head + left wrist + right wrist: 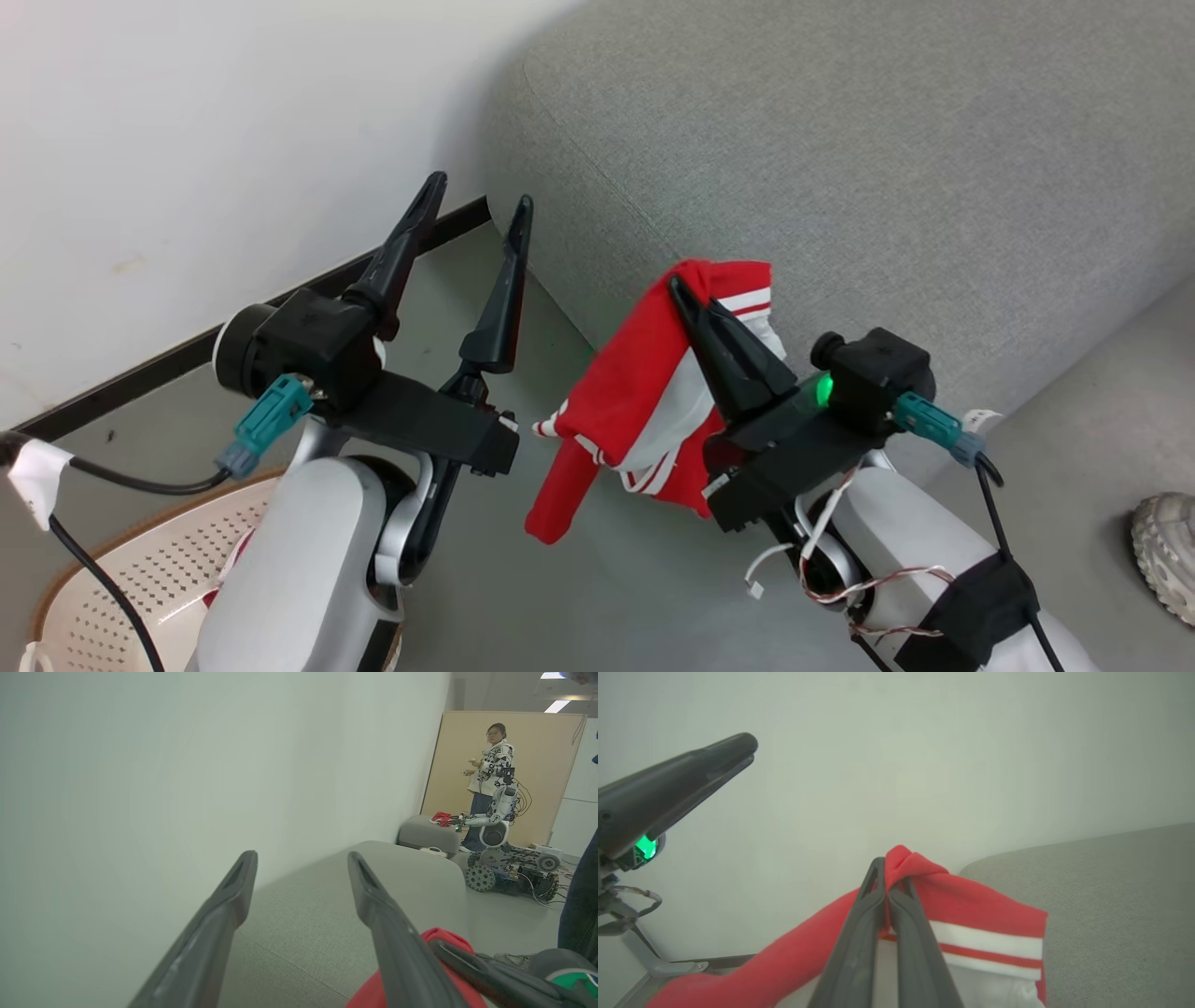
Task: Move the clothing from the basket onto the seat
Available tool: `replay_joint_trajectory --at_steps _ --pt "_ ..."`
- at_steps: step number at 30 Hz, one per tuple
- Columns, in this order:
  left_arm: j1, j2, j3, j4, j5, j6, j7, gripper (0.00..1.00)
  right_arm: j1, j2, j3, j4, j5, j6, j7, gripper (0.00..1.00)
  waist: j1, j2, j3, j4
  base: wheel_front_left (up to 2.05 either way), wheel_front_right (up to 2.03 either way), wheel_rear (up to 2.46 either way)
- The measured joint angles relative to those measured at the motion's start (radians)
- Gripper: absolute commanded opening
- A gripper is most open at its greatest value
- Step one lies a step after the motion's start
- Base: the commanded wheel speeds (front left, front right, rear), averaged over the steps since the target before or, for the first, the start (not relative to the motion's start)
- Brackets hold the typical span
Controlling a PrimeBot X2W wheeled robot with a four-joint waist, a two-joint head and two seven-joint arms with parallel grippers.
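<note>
Your right jaws are clamped together on a fold of the striped red garment (644, 401). It hangs from them in the air, over the floor (597, 597) and right at the front edge of the sofa (840, 168). Its sleeve and white-striped hem dangle free below the grip. It isn't lying on the cushion yet, and the right wrist view has the grey seat off to the side of the pinched cloth, not under it.

Your left jaws stand wide apart with nothing between them, raised and pointing toward the wall beside the sofa's corner.

The basket (140, 569) sits low on your left, mostly behind the left forearm. A sliver of red cloth (233, 558) peeks out beside that forearm, and it is probably the second garment, not yet taken out. The part of the seat you can see has no clothing on it.

So you're under halfway, I'd say: the first piece is lifted out and carried across but not set down. What's left is to bring it over the cushion and let go, then go back to the basket for the other one.
</note>
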Motion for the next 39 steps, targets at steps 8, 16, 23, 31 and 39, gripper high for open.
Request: replay_joint_trajectory --at_steps 8,16,23,31,39 --pt "-0.026 -0.02 -0.015 0.035 0.0 -0.018 0.007 1.0 0.021 -0.013 -0.031 -0.04 -0.016 -0.017 0.0 0.0 0.0 0.0 0.016 -0.01 0.0 0.0 0.0" --pt "-0.044 -0.027 -0.024 0.07 -0.002 -0.026 0.007 1.0 0.037 -0.03 -0.066 -0.056 -0.025 -0.026 0.0 0.0 0.0 0.0 0.024 -0.013 0.0 0.0 0.0" --pt "-0.044 -0.024 -0.022 0.082 -0.002 -0.026 0.006 1.0 0.005 -0.073 -0.125 -0.055 -0.048 -0.026 0.0 0.0 0.0 0.0 0.031 -0.011 0.0 0.0 0.0" --pt "-0.038 -0.009 -0.011 0.076 -0.002 -0.019 0.006 1.0 -0.132 -0.134 -0.208 0.006 -0.051 -0.009 0.0 0.0 0.0 0.0 0.057 -0.003 0.0 0.0 0.0" --pt "-0.037 0.002 -0.01 0.073 -0.002 -0.017 0.008 1.0 -0.208 -0.192 -0.276 0.102 -0.048 0.002 0.0 0.0 0.0 0.0 0.088 0.019 0.0 0.0 0.0"
